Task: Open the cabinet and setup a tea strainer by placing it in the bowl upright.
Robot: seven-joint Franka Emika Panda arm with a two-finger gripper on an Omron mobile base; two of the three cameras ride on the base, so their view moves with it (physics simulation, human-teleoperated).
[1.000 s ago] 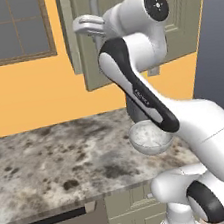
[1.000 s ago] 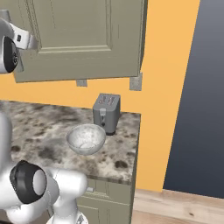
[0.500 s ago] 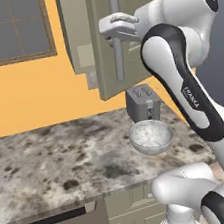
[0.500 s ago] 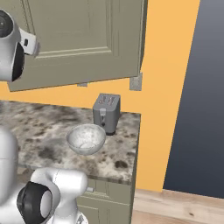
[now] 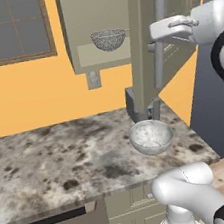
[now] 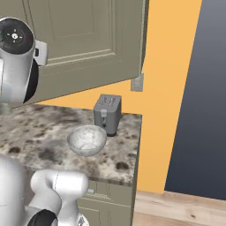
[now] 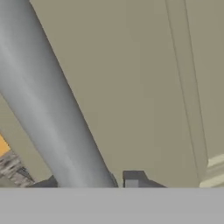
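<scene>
Cabinet (image 5: 97, 30) on the wall above the counter (image 5: 64, 156), door (image 5: 166, 35) swung well out toward the robot, inside now exposed. Long grey bar handle (image 5: 157, 42) running vertical down the door's free edge; seen close in the hand view as a thick grey bar (image 7: 52, 113) passing between the two dark tips. Claw (image 5: 159, 30) set around that handle high up, jaws narrowed onto it, gripping the bar by the look of both views. Toaster (image 6: 107, 114) at the back of the counter by the wall, just behind the bowl. Bowl (image 5: 151, 136) on the counter near its right end, upright, empty, directly below the open door's edge. Tea strainer (image 5: 108, 40) on the cabinet's lower shelf, mesh dome down and rim up, thin handle running right from the rim until the door's edge hides it.

Key relation: strainer off to the claw's left and deeper in, at about the same height, with the door edge between them. Probably a release of the handle first, then a reach round the door's edge into the opening; bowl well below the strainer and nearer the robot, so a downward carry after pickup. Risk, as judged: brushing the door on the way in.
</scene>
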